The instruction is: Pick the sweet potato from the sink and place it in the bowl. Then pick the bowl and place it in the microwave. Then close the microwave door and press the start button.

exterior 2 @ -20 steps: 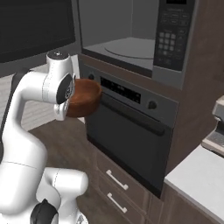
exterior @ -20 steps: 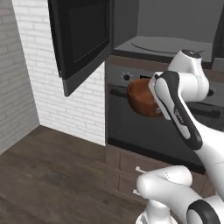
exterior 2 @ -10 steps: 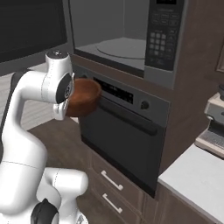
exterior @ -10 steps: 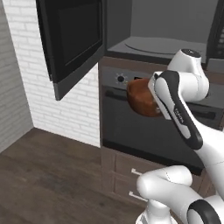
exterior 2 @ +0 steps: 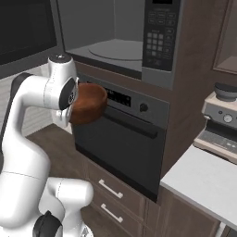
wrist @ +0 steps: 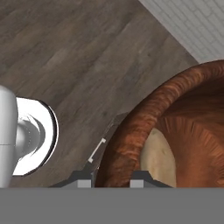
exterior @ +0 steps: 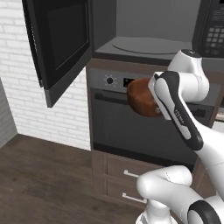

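Here the bowl (exterior: 142, 97) is held up in the air by the tool (wrist: 111, 178), in front of the oven (exterior: 131, 127) and below the microwave (exterior 2: 115, 39). The bowl's rim is seen between the two dark fingertips (wrist: 83, 177) in the hand view, one tip outside the wall and one inside, so the tool is closed on the rim. The bowl (exterior 2: 88, 104) is kept just beside the oven's knobs and display strip, and no contact with the oven can be seen. Inside the bowl (wrist: 175, 127) a pale lump, the sweet potato (wrist: 157, 157), is seen lying against the wall near the fingertips. The microwave is found right above the bowl, with its grey inside and round turntable (exterior: 151, 44) in plain sight. The microwave door (exterior: 59, 43) is swung wide open, up and to the left of the bowl. The keypad panel (exterior 2: 157, 39) is seen to the right of the turntable. A wooden floor (wrist: 78, 57) is seen far below the bowl. A counter (exterior 2: 203, 178) with a coffee machine (exterior 2: 220, 120) on it is seen well to the right of the oven.
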Available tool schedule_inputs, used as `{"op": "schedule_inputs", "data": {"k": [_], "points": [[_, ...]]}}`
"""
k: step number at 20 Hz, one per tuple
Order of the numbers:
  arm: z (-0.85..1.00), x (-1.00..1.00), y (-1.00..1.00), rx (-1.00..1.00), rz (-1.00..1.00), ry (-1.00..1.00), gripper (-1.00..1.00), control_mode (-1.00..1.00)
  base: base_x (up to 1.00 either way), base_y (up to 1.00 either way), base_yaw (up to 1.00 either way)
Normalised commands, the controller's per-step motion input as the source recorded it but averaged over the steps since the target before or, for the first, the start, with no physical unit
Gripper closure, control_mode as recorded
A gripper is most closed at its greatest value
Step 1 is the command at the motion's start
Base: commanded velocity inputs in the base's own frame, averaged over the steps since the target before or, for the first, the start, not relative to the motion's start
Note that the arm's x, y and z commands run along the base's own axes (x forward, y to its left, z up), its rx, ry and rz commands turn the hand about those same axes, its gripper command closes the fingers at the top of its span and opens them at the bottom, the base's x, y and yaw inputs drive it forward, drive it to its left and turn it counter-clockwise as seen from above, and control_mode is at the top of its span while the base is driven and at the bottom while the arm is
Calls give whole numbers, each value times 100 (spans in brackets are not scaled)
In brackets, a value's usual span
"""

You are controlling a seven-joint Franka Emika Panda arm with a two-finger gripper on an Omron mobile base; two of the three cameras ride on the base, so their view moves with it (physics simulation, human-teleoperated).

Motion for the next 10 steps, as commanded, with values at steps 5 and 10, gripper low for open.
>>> {"op": "schedule_inputs", "data": {"k": [5,10], "points": [[10,-1,2,0,0,-3,100,-100,-1,15,-1],[67,-22,21,-2,-7,-29,100,-100,0,0,0]]}}
